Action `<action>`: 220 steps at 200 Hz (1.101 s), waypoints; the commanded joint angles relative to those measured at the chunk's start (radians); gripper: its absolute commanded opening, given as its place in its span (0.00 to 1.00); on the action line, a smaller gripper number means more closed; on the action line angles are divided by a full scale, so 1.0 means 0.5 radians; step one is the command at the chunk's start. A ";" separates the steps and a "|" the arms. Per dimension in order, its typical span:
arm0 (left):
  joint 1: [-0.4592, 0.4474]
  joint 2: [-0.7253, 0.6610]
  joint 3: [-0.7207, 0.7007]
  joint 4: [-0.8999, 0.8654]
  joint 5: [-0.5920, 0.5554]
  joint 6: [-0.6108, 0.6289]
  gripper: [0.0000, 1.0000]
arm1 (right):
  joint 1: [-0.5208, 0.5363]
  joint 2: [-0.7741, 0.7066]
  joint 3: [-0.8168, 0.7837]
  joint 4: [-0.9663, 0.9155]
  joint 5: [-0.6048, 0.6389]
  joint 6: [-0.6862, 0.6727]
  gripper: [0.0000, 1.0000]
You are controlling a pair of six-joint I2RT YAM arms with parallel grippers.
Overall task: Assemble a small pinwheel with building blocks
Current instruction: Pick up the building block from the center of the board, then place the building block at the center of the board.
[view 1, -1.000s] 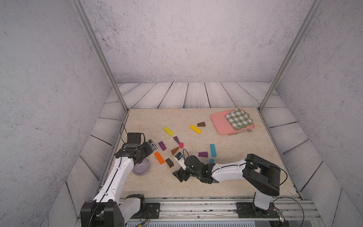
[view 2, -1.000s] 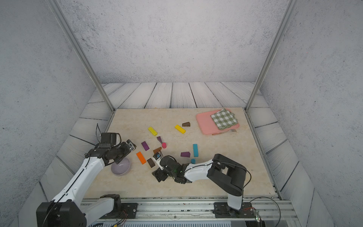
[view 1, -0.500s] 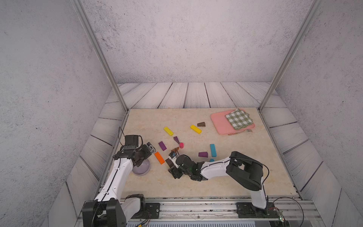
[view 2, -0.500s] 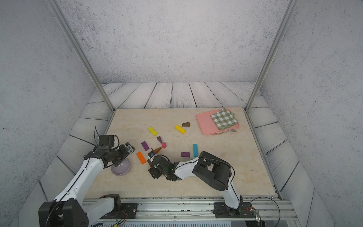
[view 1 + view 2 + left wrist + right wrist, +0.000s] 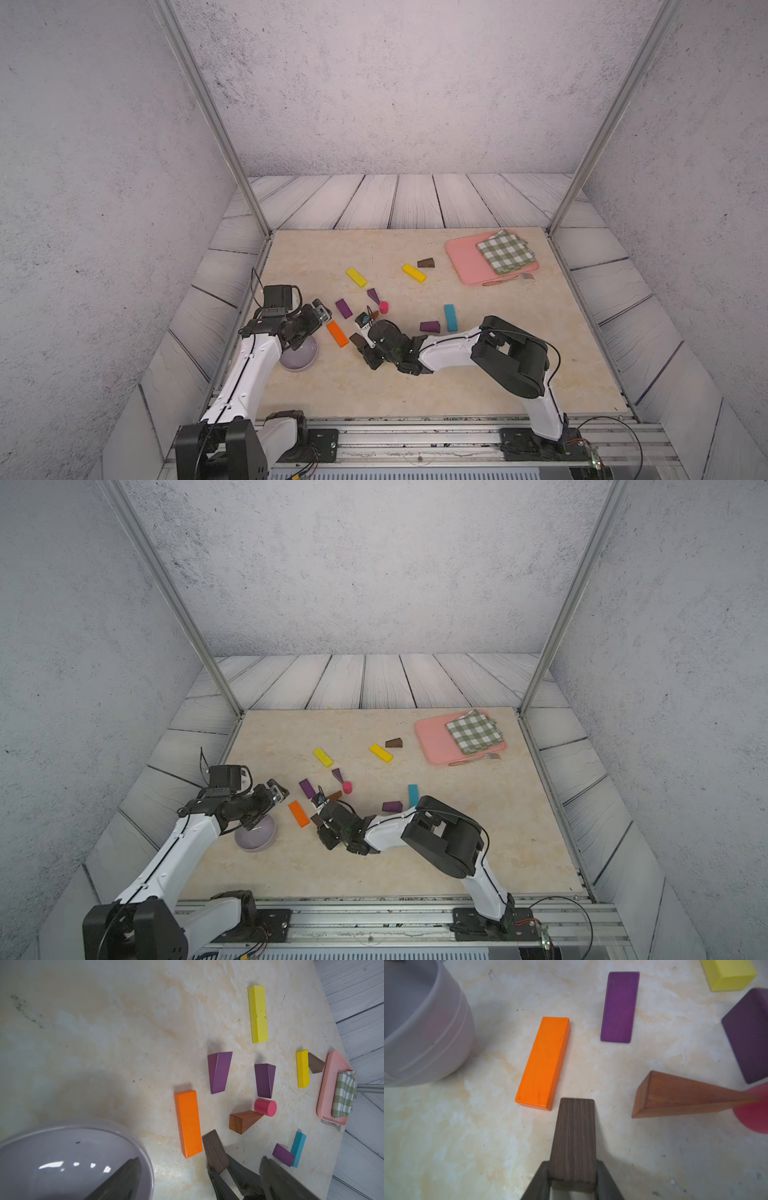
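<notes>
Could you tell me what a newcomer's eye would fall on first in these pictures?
Probably the bright blocks scattered over the middle of the pale table, with the right gripper closed on a dark brown block beside the orange bar. Next, the pink tray with a checked cloth on it in the far right corner, and the lilac bowl by the open left gripper.

Your two top views look steeply down from high at the front, taking in the whole tabletop (image 5: 374, 395). Your wrist cameras ride low and close; both catch the orange bar (image 5: 188, 1124).
</notes>
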 commanded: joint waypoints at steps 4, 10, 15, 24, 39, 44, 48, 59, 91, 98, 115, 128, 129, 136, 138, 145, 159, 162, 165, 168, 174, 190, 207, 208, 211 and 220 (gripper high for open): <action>0.013 0.024 0.001 0.074 0.162 0.105 0.96 | -0.029 -0.070 -0.082 -0.042 -0.041 0.005 0.28; 0.012 0.024 -0.001 0.104 0.206 0.108 0.96 | -0.045 -0.113 -0.106 -0.040 -0.066 0.025 0.26; 0.012 0.024 -0.005 0.136 0.245 0.111 0.96 | -0.064 -0.153 -0.128 -0.044 -0.102 0.046 0.24; 0.006 0.022 -0.007 0.189 0.296 0.109 0.96 | -0.108 -0.239 -0.170 -0.061 -0.181 0.102 0.22; -0.042 0.023 -0.005 0.272 0.352 0.109 0.92 | -0.204 -0.408 -0.241 -0.120 -0.355 0.216 0.16; -0.073 0.024 0.001 0.291 0.363 0.109 0.92 | -0.237 -0.472 -0.273 -0.133 -0.431 0.254 0.15; -0.094 0.029 0.008 0.307 0.367 0.109 0.92 | -0.273 -0.523 -0.301 -0.139 -0.497 0.287 0.13; -0.196 0.053 0.041 0.329 0.351 0.087 0.92 | -0.367 -0.668 -0.393 -0.139 -0.675 0.394 0.12; -0.649 0.234 0.362 0.115 0.096 -0.019 0.90 | -0.693 -0.989 -0.637 0.014 -1.115 0.733 0.12; -0.744 0.274 0.436 0.094 0.043 -0.060 0.89 | -0.750 -1.046 -0.672 0.022 -1.151 0.767 0.12; -0.898 0.355 0.551 0.111 -0.036 -0.203 0.85 | -0.798 -1.172 -0.688 -0.090 -1.115 0.675 0.12; -0.981 0.404 0.594 0.179 -0.094 -0.321 0.85 | -0.810 -1.243 -0.707 -0.136 -1.081 0.620 0.12; -0.985 0.409 0.597 0.185 -0.098 -0.329 0.85 | -0.812 -1.247 -0.710 -0.137 -1.081 0.617 0.12; -1.013 0.448 0.626 0.209 -0.111 -0.380 0.85 | -0.819 -1.271 -0.723 -0.133 -1.067 0.617 0.12; -1.019 0.458 0.638 0.210 -0.111 -0.396 0.85 | -0.823 -1.277 -0.728 -0.133 -1.059 0.613 0.12; -1.043 0.503 0.674 0.215 -0.116 -0.435 0.83 | -0.827 -1.293 -0.732 -0.137 -1.036 0.618 0.12; -1.112 0.573 0.740 0.220 -0.133 -0.501 0.78 | -0.846 -1.305 -0.752 -0.117 -1.015 0.645 0.12; -1.124 0.585 0.756 0.218 -0.146 -0.520 0.77 | -0.852 -1.309 -0.759 -0.099 -1.011 0.654 0.12; -1.138 0.594 0.768 0.219 -0.159 -0.536 0.76 | -0.856 -1.312 -0.768 -0.077 -1.006 0.663 0.12; -1.157 0.606 0.777 0.223 -0.168 -0.552 0.76 | -0.858 -1.315 -0.777 -0.056 -0.996 0.675 0.12; -1.187 0.626 0.791 0.234 -0.180 -0.584 0.74 | -0.861 -1.325 -0.793 -0.015 -0.962 0.696 0.12; -1.248 0.667 0.795 0.309 -0.186 -0.703 0.69 | -0.866 -1.335 -0.850 0.148 -0.856 0.803 0.12; -1.268 0.703 0.801 0.380 -0.153 -0.810 0.63 | -0.867 -1.317 -0.871 0.302 -0.817 0.854 0.13; -1.270 0.704 0.803 0.379 -0.152 -0.816 0.62 | -0.867 -1.316 -0.871 0.306 -0.815 0.857 0.13; -1.271 0.712 0.807 0.377 -0.152 -0.829 0.61 | -0.867 -1.314 -0.873 0.322 -0.809 0.863 0.12; -1.277 0.732 0.823 0.375 -0.148 -0.865 0.59 | -0.866 -1.313 -0.889 0.384 -0.792 0.857 0.13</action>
